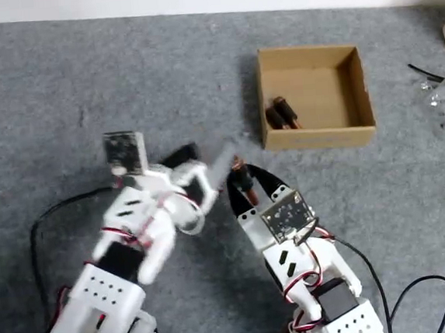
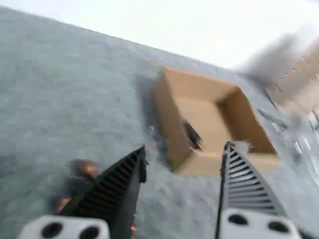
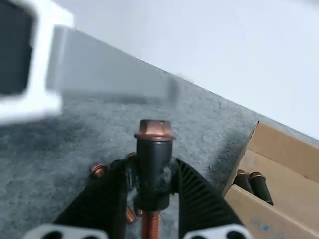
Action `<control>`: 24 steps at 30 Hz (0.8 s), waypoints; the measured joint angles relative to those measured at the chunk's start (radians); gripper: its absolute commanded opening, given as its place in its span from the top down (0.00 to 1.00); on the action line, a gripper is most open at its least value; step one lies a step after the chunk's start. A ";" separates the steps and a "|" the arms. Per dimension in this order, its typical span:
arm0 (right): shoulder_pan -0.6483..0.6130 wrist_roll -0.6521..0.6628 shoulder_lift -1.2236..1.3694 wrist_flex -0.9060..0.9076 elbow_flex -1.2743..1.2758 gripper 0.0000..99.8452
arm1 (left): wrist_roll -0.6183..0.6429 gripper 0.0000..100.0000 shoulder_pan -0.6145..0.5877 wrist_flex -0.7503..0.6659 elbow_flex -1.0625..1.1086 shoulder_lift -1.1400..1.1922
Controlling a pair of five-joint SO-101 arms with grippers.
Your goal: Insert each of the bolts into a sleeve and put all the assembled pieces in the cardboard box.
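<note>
Over the grey carpet (image 1: 59, 79), the right gripper (image 3: 149, 181) clamps a black sleeve (image 3: 151, 159) with a copper bolt (image 3: 154, 130) pushed through it. At its 9 o'clock the left gripper (image 2: 183, 154) stands open (jaws spread wide). At 1 o'clock sits the cardboard box (image 1: 317, 137), two assembled pieces (image 1: 283, 114) lying inside it.

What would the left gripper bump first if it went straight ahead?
Probably the near wall of the cardboard box, framed by the open left gripper, though it might touch the carpet first.

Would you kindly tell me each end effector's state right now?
Left end effector: open, holding nothing.
Right end effector: closed on a sleeved bolt.
</note>
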 measured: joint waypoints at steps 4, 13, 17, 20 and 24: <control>0.038 -0.002 0.000 0.000 0.000 0.99 | 0.000 0.77 -0.112 0.000 0.025 0.000; 0.058 -0.002 0.000 -0.038 0.000 0.99 | 0.000 0.83 -0.129 0.000 0.054 0.000; 0.074 -0.002 0.000 -0.040 0.000 0.99 | -0.003 1.00 -0.135 0.000 0.127 0.000; 0.115 -0.002 0.000 -0.040 0.000 0.99 | -0.068 1.00 -0.183 0.000 0.190 0.000; 0.141 -0.002 0.000 -0.040 0.000 0.99 | -0.115 0.99 -0.193 0.000 0.204 0.000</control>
